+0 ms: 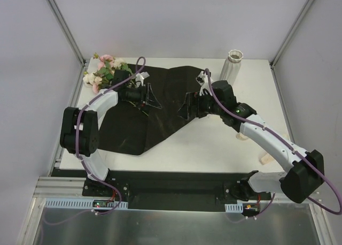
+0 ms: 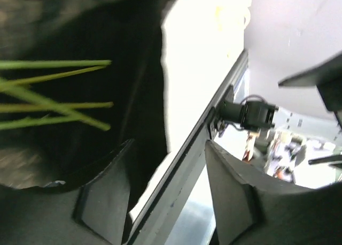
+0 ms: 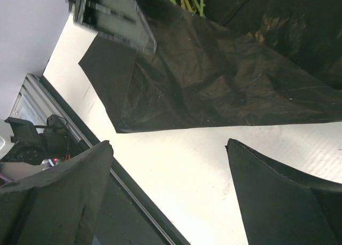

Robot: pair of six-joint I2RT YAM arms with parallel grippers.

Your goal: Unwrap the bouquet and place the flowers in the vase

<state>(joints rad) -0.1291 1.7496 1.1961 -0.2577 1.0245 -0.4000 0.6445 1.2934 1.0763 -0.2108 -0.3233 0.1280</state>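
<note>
Over the black sheet (image 1: pixel 125 132), our left claw (image 1: pixel 154 97) and right claw (image 1: pixel 183 107) both gape, holding nothing. The flowers (image 1: pixel 104 71) lie at the sheet's far-left corner, the vase (image 1: pixel 234 63) past its far-right corner. We should next pinch only the paper, not stems.

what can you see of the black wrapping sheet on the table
The black sheet is glossy, crinkled paper or film, partly unwrapped and spread over the left and middle of the white table. Its outline is irregular, with one corner pointing toward the near edge. Green stems of the flowers lie on its far left part, blooms past its corner. The open left claw and right claw hang over it; contact is unclear.
</note>
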